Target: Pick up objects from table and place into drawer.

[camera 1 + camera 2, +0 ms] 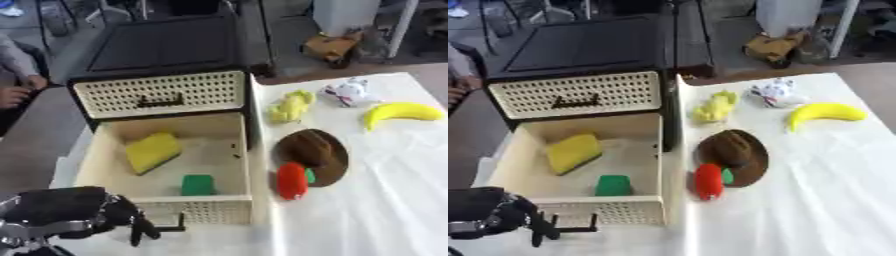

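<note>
My left hand (74, 215) is low at the near left corner, just before the front of the open drawer (259, 165), with its fingers curled down and holding nothing; one finger is close to the dark handle (171, 229) of the drawer front, but I cannot tell if it touches. My right hand does not show in any view. In the drawer there are already a yellow sponge (152, 151) and a small green block (199, 184). The things that remain lie on the white cloth (385, 200) to the right of the drawer. The nearest is a red piece (291, 180), like a pepper, which lies against the near edge of a brown round object (312, 155), with something small and green (310, 175) between them. I judge the red piece is light and smooth, maybe a little slippery, so I would take it across its middle, from above. The brown object looks soft and wide, harder to close the fingers around; its edge is the better place. Farther away lie a pale yellow soft toy (290, 106), a white toy (348, 92) and a yellow banana (402, 113), all apart from each other; the banana looks stiff and easy to take at its middle. The high side wall of the drawer stands between the red piece and the inside, so I think a thing must be lifted over it.
</note>
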Action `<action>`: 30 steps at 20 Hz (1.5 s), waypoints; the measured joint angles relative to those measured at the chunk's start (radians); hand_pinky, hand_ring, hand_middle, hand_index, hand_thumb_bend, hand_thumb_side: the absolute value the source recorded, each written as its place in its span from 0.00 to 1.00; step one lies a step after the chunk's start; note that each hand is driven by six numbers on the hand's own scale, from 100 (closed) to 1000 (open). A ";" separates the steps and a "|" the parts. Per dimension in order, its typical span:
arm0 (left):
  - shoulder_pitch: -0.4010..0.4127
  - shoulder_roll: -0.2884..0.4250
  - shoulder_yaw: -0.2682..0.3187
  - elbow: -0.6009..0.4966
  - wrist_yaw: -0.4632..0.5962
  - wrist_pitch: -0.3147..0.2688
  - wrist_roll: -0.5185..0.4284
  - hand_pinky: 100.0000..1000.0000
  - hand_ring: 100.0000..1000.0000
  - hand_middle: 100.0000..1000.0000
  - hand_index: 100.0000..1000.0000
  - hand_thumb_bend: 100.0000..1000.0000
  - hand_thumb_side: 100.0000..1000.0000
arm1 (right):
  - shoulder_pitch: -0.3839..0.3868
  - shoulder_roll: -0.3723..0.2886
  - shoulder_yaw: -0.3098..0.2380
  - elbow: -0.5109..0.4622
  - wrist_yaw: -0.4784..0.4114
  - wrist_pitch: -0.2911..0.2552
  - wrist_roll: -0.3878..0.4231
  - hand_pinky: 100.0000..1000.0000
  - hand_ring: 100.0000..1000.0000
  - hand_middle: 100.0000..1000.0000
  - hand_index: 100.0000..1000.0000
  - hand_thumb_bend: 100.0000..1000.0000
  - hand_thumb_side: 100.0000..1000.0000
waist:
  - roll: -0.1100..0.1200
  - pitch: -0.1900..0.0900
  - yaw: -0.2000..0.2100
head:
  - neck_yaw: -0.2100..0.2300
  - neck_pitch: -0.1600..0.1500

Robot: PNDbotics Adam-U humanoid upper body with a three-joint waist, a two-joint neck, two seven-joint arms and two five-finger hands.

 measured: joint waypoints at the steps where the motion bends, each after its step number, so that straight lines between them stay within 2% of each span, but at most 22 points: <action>1: 0.000 -0.011 -0.007 0.000 -0.002 0.014 -0.014 0.00 0.00 0.51 0.85 0.00 0.68 | 0.000 0.000 -0.001 0.000 0.000 0.001 -0.001 0.59 0.75 0.54 0.64 0.49 1.00 | 0.000 0.000 -0.001 | 0.000 0.000; 5: -0.003 -0.038 -0.035 0.000 -0.028 0.050 -0.050 0.00 0.00 0.55 0.88 0.00 0.69 | 0.000 0.005 -0.003 0.000 0.000 0.006 0.000 0.59 0.75 0.54 0.64 0.49 1.00 | 0.000 0.001 -0.003 | 0.000 0.000; 10: 0.001 -0.048 -0.055 0.000 -0.071 0.089 -0.086 0.00 0.00 0.72 0.94 0.00 0.71 | 0.008 0.009 -0.003 0.000 -0.001 0.013 0.001 0.59 0.75 0.54 0.64 0.49 1.00 | 0.003 0.002 -0.003 | -0.001 -0.008; 14: 0.015 -0.048 -0.064 0.000 -0.105 0.133 -0.104 0.00 0.00 0.77 0.97 0.00 0.73 | 0.008 0.009 -0.003 0.000 -0.001 0.018 0.000 0.59 0.75 0.54 0.64 0.49 1.00 | 0.006 0.003 -0.004 | -0.001 -0.011; 19: 0.024 -0.049 -0.068 0.000 -0.141 0.164 -0.112 0.00 0.01 0.78 0.97 0.00 0.74 | 0.008 0.009 -0.003 0.000 -0.001 0.019 -0.001 0.59 0.75 0.54 0.64 0.49 1.00 | 0.005 0.006 -0.005 | -0.001 -0.017; 27: 0.034 -0.059 -0.050 0.027 -0.198 0.156 -0.112 0.00 0.01 0.80 0.98 0.00 0.72 | 0.011 0.014 -0.009 0.000 -0.001 0.022 -0.001 0.59 0.75 0.54 0.64 0.49 1.00 | 0.005 0.012 -0.004 | 0.000 -0.017; 30: 0.034 -0.069 -0.040 0.048 -0.210 0.148 -0.111 0.00 0.01 0.80 0.98 0.00 0.72 | 0.017 0.018 -0.010 0.000 -0.001 0.022 -0.001 0.59 0.76 0.54 0.64 0.49 1.00 | 0.005 0.012 -0.004 | 0.012 0.001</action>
